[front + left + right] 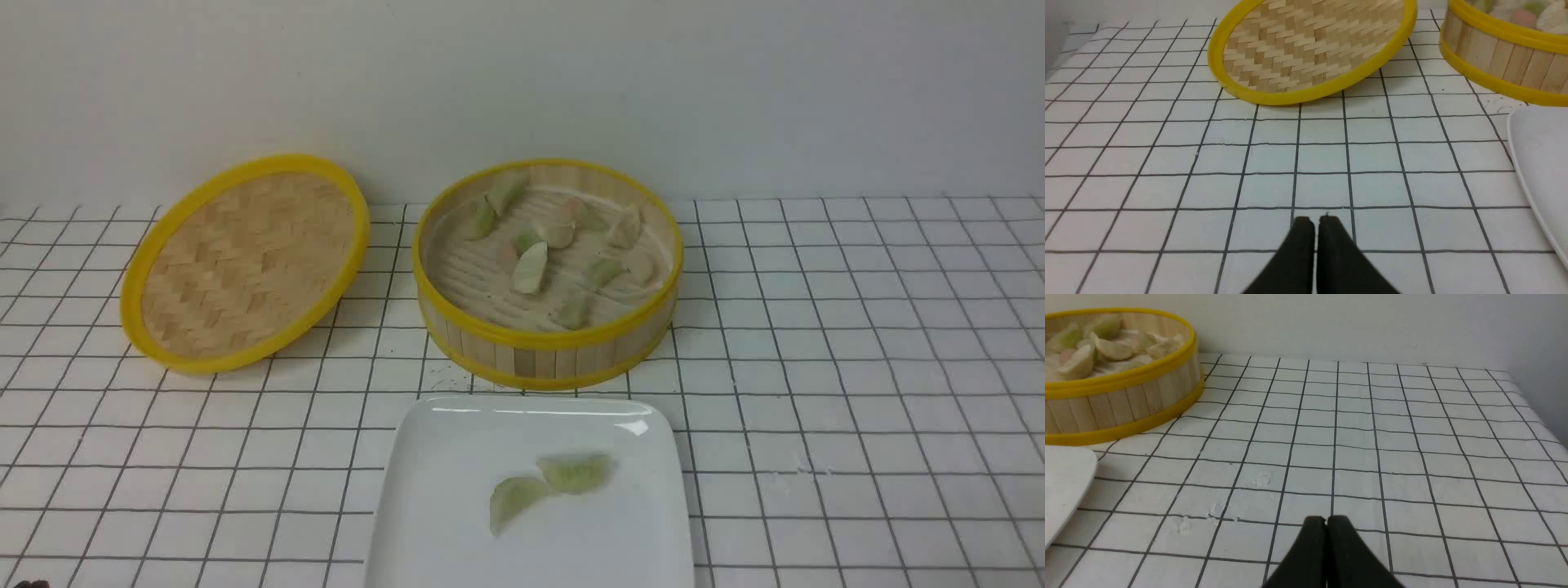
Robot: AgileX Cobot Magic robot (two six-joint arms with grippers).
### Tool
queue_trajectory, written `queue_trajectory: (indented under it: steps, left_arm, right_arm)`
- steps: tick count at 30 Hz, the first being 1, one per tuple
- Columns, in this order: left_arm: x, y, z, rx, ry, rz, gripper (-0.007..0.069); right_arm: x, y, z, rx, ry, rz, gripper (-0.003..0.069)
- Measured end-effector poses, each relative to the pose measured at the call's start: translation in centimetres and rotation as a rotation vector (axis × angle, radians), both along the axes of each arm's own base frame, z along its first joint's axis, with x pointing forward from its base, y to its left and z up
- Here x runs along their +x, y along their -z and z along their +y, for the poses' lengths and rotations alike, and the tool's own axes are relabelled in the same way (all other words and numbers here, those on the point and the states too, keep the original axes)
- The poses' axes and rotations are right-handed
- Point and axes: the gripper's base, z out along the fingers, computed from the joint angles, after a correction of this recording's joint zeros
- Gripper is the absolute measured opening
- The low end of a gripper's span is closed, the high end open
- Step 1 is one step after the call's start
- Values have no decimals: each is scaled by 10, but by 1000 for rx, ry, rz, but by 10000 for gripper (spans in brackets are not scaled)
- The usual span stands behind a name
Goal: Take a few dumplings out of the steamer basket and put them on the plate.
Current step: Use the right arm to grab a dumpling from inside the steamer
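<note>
Black, the left gripper (1316, 220) and right gripper (1327, 518) have closed, empty jaws. One plate (441, 490) carries two dumplings (576, 474); beyond it, one steamer (547, 382) holds roughly twelve, probably light, soft, tearable, best pinched gently mid-body. One lid (253, 261) sits beyond the plate, leftward.

The front view looks forward and down from between the arms, framing the steamer basket (547, 381), the woven lid (245, 261) and most of the plate (531, 555). The left wrist view, low and nearer the tabletop (1274, 188), shares lid, basket and plate edge; the right wrist view, similarly low, shares basket and plate corner.
</note>
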Motion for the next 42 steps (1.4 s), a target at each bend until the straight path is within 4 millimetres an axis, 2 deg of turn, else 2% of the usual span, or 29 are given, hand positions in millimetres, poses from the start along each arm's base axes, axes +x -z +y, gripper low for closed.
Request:
queue_trajectory:
  steps: [22, 25, 29, 30, 32, 35, 38, 41, 42]
  left_arm:
    - [0, 0, 0, 0, 0, 0, -6]
    - [0, 0, 0, 0, 0, 0, -6]
    - [0, 0, 0, 0, 0, 0, -6]
    - [0, 0, 0, 0, 0, 0, -6]
    - [0, 0, 0, 0, 0, 0, -6]
    - [0, 0, 0, 0, 0, 0, -6]
    - [0, 0, 0, 0, 0, 0, -6]
    - [0, 0, 0, 0, 0, 0, -6]
    - [0, 0, 0, 0, 0, 0, -6]
  right_arm:
    - [0, -1, 0, 8, 1, -6, -15]
    - [2, -5, 3, 218, 9, -79, -15]
    - [3, -20, 2, 713, 46, -227, -15]
    - [2, -25, 0, 907, 70, -278, -15]
    - [2, -27, -3, 1036, 89, -308, -15]
    - [2, -31, -7, 1132, 116, -359, -15]
    - [0, -35, -12, 1154, 137, -424, -15]
    - [-2, -53, -9, 1105, 94, -437, -15]
    - [-4, -77, -4, 1018, 38, -423, -15]
